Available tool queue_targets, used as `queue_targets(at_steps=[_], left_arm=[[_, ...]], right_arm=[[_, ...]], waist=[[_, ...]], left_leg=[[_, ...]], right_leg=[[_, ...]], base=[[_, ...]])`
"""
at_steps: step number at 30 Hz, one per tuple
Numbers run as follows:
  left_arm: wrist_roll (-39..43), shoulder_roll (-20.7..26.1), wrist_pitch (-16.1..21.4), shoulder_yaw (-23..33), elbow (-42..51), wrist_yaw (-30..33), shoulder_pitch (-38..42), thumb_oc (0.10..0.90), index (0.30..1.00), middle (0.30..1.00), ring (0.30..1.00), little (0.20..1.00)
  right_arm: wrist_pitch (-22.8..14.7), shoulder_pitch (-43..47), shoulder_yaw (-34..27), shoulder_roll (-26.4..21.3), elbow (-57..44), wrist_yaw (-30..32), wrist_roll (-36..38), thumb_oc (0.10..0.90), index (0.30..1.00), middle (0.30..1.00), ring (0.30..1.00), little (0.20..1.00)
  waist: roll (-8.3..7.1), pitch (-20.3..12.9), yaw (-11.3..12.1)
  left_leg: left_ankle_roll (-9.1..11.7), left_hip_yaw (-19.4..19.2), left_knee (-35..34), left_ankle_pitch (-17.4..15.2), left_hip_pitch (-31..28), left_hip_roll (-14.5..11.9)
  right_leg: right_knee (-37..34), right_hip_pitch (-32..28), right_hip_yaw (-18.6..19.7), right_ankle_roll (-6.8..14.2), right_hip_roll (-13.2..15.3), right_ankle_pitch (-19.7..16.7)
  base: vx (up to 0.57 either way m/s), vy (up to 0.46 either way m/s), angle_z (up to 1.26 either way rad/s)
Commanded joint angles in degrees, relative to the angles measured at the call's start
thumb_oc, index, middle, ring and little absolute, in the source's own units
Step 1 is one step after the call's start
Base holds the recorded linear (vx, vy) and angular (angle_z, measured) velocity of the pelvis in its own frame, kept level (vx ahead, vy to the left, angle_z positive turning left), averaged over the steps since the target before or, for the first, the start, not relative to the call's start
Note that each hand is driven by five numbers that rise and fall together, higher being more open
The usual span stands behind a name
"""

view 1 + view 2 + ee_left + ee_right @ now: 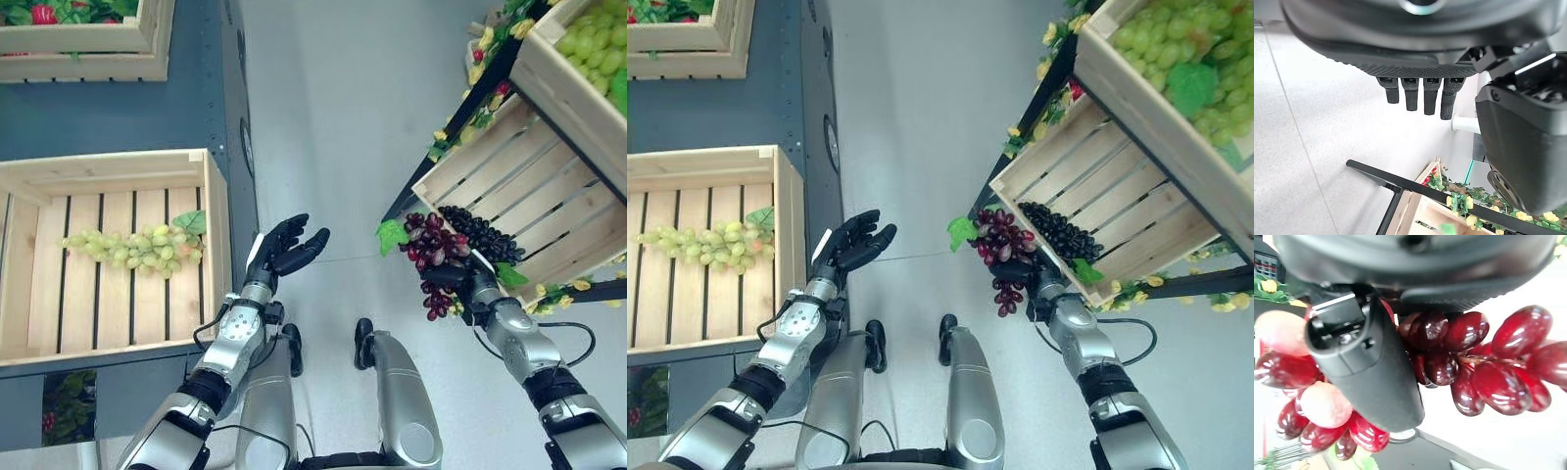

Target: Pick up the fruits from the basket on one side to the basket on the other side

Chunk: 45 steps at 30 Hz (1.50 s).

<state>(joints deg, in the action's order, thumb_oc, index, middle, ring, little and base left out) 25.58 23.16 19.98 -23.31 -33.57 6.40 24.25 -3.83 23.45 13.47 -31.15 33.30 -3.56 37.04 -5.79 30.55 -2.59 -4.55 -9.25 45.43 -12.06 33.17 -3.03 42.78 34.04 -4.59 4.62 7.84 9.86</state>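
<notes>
My right hand (460, 286) is shut on a bunch of red grapes (433, 247) at the front corner of the right crate (509, 186); the bunch (1488, 377) shows close up around my thumb (1366, 372). A bunch of black grapes (480, 233) lies in that crate beside the red one. In the left crate (108, 323) lies a bunch of green grapes (132, 247) with a leaf. My left hand (284, 250) hangs open over the floor between the crates, palm facing inward, its fingers (1418, 95) straight and holding nothing.
A higher crate (578, 69) of green grapes stands at the upper right on a black rack (460, 127) trimmed with flowers. Another wooden crate (88, 39) with red fruit and leaves sits at the upper left. Grey floor (333, 117) runs between the two stands.
</notes>
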Motion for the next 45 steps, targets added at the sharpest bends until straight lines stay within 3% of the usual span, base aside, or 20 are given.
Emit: queue_targets(at_steps=[1, 4, 11, 21, 28, 41, 42, 45], left_arm=[[0.1, -1.85, 7.89, -1.61, 8.21, -0.83, 5.89, 0.8, 0.9, 0.9, 0.9, 0.9], [0.55, -1.7, 7.38, -2.29, 8.47, -0.87, 6.68, 0.8, 0.9, 0.9, 0.9, 0.9], [1.27, -1.65, 7.08, -3.13, 9.43, -0.22, 6.05, 0.8, 0.9, 0.9, 0.9, 0.9], [1.43, 1.2, 3.7, -2.89, 11.69, -0.91, 6.27, 0.8, 0.9, 0.9, 0.9, 0.9], [1.82, 3.86, 3.18, -4.13, 11.94, -1.21, 5.61, 0.8, 0.9, 0.9, 0.9, 0.9], [3.71, 4.42, 4.21, -5.37, 12.67, -2.17, 5.75, 0.8, 0.9, 0.9, 0.9, 0.9], [3.84, 4.52, 4.43, -5.55, 12.56, -2.46, 5.59, 0.8, 0.9, 0.9, 0.9, 0.9], [3.99, 3.91, 5.23, -6.11, 11.5, -2.91, 5.53, 0.8, 0.9, 0.9, 0.9, 0.9]], right_arm=[[-9.69, 5.37, -6.65, -6.25, -4.6, 2.31, 4.93, 0.4, 0.3, 0.3, 0.3, 0.3], [-10.47, 6.88, -7.89, -7.5, -4.5, 2.8, 5.93, 0.4, 0.3, 0.3, 0.3, 0.3], [-11.41, 9.8, -9.79, -10.2, -4.5, 5.26, 5.27, 0.4, 0.3, 0.3, 0.3, 0.3], [-10.84, 11.87, -12.62, -16.14, -0.44, 10.48, 6.39, 0.4, 0.3, 0.3, 0.3, 0.3], [-7.98, 17.55, -13.18, -21.32, 9.03, 12.55, 10.63, 0.4, 0.3, 0.3, 0.3, 0.3], [-1.75, 26.02, -9.88, -24.29, 15.74, 15.25, 8.68, 0.4, 0.3, 0.3, 0.3, 0.3], [-0.81, 26.41, -9.82, -24.45, 16.2, 15.63, 8.56, 0.8, 0.9, 0.9, 0.9, 0.9], [1.46, 27.97, -8.61, -23.89, 18.63, 17.22, 7.01, 0.8, 0.9, 0.9, 0.9, 0.9]], waist=[[2.08, -0.76, -0.53], [2.78, -0.76, -0.96], [3.32, -0.76, -1.59], [0.69, -0.76, -0.8], [-0.2, -0.76, 0.69], [0.86, -0.76, 1.99], [0.96, -0.76, 2.13], [1.21, -0.76, 2.4]], left_leg=[[-0.71, -2.39, 4.3, -11.17, -4.08, 3.01], [-0.74, -2.6, 7.77, -12.24, -0.34, 2.91], [0.24, -2.73, 11.1, -12.9, 2.99, 2.57], [0.5, -1.1, 13.67, -13.15, 6.29, 0.59], [0.82, 0.03, 12.71, -12.69, 5.77, -0.17], [1.03, 0.46, 11.71, -11.97, 6.39, 0.13], [1.03, 0.43, 11.35, -11.8, 6.24, 0.18], [1.12, 0.36, 10.12, -11.58, 5.44, 0.33]], right_leg=[[6.6, -3.14, -3.41, -5.21, -2.83, 5.97], [10.2, 0.9, -3.36, -5.61, -2.68, 7.13], [12.52, 3.9, -2.83, -6.06, -3.49, 8.01], [12.57, 5.9, -3.03, -5.85, -5.6, 6.45], [11.12, 4.83, -3.97, -5.76, -5.71, 5.45], [11.4, 5.47, -4.88, -6.32, -4.89, 6.0], [11.21, 5.33, -4.93, -6.35, -4.87, 5.99], [10.44, 4.7, -5.0, -6.3, -4.79, 6.06]], base=[[-0.04, -0.04, 0.06], [-0.04, -0.056, 0.03], [-0.01, -0.029, -0.07], [-0.02, -0.079, -0.05], [0.02, -0.068, 0.02], [0.0, -0.01, 0.02], [0.01, -0.013, 0.11], [0.01, 0.002, 0.05]])
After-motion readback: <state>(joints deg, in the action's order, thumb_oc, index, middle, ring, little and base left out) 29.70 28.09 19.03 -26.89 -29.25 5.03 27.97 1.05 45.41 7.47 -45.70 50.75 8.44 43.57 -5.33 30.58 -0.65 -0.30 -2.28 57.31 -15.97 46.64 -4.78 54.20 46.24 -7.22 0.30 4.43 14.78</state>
